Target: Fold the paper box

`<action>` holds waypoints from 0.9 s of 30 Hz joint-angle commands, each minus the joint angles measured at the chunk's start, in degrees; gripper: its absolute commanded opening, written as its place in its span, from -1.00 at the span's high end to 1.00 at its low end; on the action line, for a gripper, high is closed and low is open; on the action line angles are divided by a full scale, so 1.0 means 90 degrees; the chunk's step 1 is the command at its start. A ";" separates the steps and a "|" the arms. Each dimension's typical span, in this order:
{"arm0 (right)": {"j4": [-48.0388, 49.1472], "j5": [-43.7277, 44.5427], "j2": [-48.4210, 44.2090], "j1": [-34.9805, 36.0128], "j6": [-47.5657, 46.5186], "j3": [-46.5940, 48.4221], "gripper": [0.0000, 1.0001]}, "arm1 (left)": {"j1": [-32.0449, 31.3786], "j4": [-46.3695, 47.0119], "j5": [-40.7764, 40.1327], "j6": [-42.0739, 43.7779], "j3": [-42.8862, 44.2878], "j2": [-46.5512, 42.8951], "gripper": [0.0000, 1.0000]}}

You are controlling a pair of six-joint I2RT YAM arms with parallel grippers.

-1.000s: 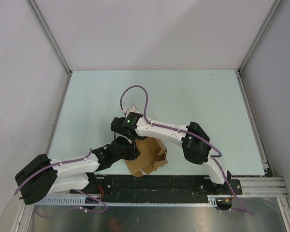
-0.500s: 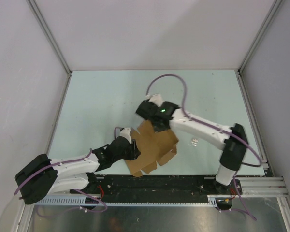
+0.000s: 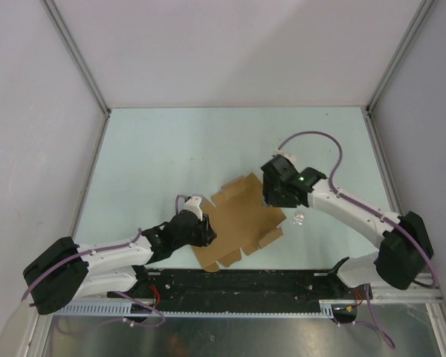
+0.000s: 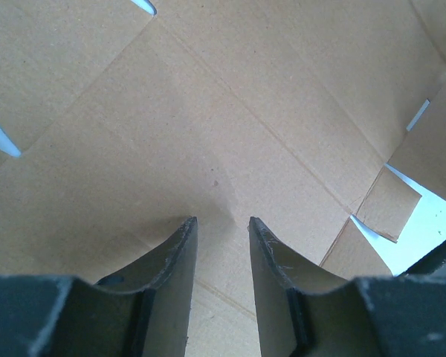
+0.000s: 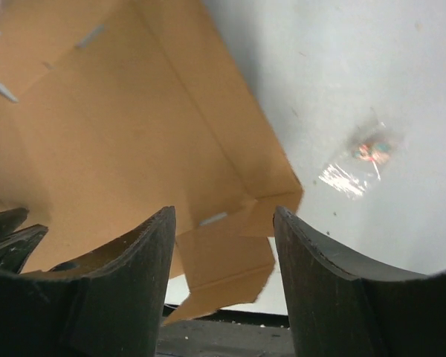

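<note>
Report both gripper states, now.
Left gripper: partly open, nothing between its jaws, tips pointed at the paper box.
Right gripper: open and empty, over the paper box's edge.

place: robotics lab, enclosed test cell | enclosure: plain white panels (image 3: 230, 52) on three sides, framed by aluminium posts (image 3: 76, 56) | surface: pale green table (image 3: 171, 149) | rig: white left arm (image 3: 104, 260) and right arm (image 3: 357, 216) with purple cables (image 3: 312, 134), on a black base plate (image 3: 245, 281) and slotted aluminium rail (image 3: 401, 282) at the near edge
</note>
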 commanded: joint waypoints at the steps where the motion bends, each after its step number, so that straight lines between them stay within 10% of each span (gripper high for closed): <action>1: 0.0811 -0.0233 -0.1065 -0.0288 0.1572 -0.0862 -0.24 | -0.0029 0.0025 0.0139 0.0032 -0.0002 -0.0067 0.21; 15: 0.1476 -0.0974 -0.3370 -0.0611 0.4730 -0.3802 -0.34 | -0.0029 0.0034 0.0110 0.0003 0.0008 -0.0028 0.21; 27: 0.1494 -0.0916 -0.3988 -0.0085 0.5356 -0.4057 -0.37 | -0.0029 0.0083 0.0129 0.0023 0.0125 0.0177 0.22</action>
